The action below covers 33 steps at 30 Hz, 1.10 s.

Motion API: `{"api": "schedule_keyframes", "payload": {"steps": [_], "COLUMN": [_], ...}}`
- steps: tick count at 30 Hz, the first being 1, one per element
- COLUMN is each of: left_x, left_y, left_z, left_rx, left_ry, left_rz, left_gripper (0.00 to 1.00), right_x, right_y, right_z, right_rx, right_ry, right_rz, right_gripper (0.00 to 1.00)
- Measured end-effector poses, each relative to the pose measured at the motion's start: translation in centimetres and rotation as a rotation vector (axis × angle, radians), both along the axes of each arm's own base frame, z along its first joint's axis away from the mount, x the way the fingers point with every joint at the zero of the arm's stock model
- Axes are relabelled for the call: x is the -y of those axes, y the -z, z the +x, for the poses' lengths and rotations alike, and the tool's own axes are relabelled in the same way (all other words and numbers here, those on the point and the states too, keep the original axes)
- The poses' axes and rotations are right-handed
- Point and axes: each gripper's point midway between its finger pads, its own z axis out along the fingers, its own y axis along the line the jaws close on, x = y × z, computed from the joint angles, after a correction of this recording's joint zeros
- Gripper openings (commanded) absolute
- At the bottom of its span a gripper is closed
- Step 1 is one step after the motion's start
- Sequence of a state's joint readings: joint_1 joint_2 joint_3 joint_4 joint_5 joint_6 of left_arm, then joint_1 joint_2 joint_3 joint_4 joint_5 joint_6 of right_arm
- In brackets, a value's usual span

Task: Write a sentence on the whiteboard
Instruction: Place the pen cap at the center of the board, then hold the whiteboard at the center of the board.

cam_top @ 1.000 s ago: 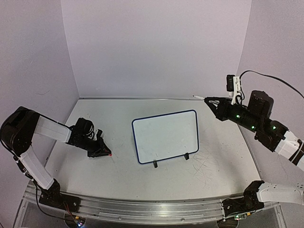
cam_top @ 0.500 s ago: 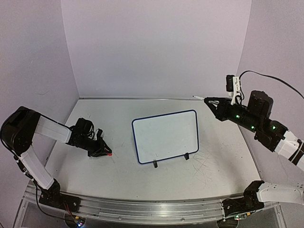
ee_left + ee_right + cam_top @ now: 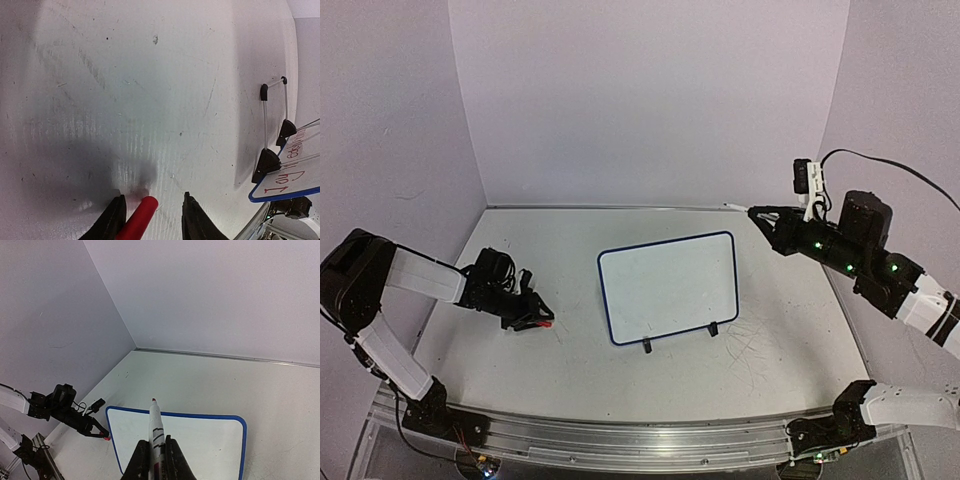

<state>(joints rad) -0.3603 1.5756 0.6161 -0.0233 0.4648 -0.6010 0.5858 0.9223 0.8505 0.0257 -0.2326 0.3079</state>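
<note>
The scratched, matte white worktop carries the whiteboard at its middle. It is a glossy rectangle with rounded corners and a blue rim, propped on black clip feet, and part of the sentence shows in thin red letters. The right arm is raised over the far right corner, its gripper clamped on a slim white marker. The left arm stretches low, its gripper parted around a red cylinder.

A small rectangular whiteboard with a thin dark-blue rim, rounded corners and two black clip feet sits near the middle of the table. The left wrist view shows part of the red handwritten sentence, unreadable.
</note>
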Motion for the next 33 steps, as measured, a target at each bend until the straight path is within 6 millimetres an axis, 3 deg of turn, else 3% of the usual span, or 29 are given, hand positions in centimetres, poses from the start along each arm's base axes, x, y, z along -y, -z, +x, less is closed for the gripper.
{"api": "schedule_keyframes", "payload": {"steps": [13,18,24,26,30,33], "left_x": [-2.1,-3.1,-3.7,-2.9,0.5,3.4], "left_y": [-0.9,-3.0,-7.3,-9.9,-14.6,-15.5], "left_z": [-0.7,-0.2,0.6,0.8,0.4,-1.1], "left_rx": [0.004,0.084,0.240,0.331,0.515,0.582], "left_ry": [-0.052,-0.077,-0.099,-0.073,0.039,0.147], "left_rz": [0.102,0.144,0.140,0.092,-0.070,-0.159], "left_gripper": [0.64,0.79,0.83,0.83,0.83,0.83], "right_x": [0.9,1.0,1.1,0.6,-2.1,-5.3], "right_y": [0.6,0.9,1.8,1.6,1.0,0.9], "right_z": [1.1,1.4,1.9,1.6,0.7,-0.7], "right_rx": [-0.015,0.010,0.061,0.083,0.103,0.122], "right_ry": [0.082,0.088,0.103,0.076,-0.035,-0.123], "right_rz": [-0.005,-0.048,-0.169,-0.188,-0.179,-0.187], "right_gripper": [0.00,0.00,0.00,0.00,0.00,0.00]}}
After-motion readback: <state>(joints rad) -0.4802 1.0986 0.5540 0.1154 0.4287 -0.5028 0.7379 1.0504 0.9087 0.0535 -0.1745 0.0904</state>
